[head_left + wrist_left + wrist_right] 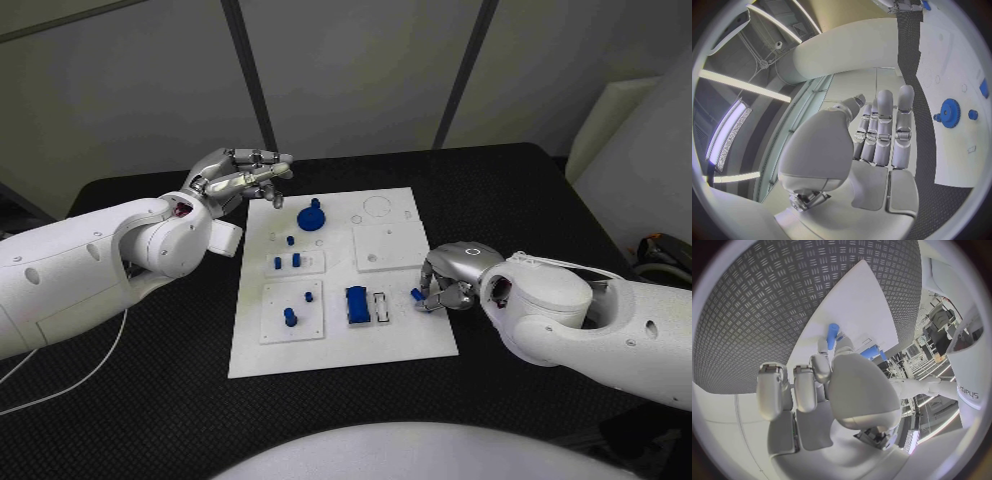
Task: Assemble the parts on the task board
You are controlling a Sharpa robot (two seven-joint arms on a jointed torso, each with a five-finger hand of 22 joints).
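Partly assembled, by the look of it. On the task board (pixel 389 345), in the middle of the bench (pixel 173 420): blue gear (pixel 312 215) seated near the far edge, small pegs (pixel 287 262) standing in the left panels, blue block (pixel 356 305) in its recess. Round sockets (pixel 378 207) at the far right still bare (so more to fit). Right robot hand (pixel 444 287) pinching a blue peg (pixel 832 336) at the board's right side, not yet placed. Left robot hand (pixel 240 177) raised off the board's far left corner, fingers loosely together, holding nothing.

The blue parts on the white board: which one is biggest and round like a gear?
The toothed blue gear at the board's far left, closest to the left hand. The other blue parts are small pegs or the rectangular block, none with teeth.
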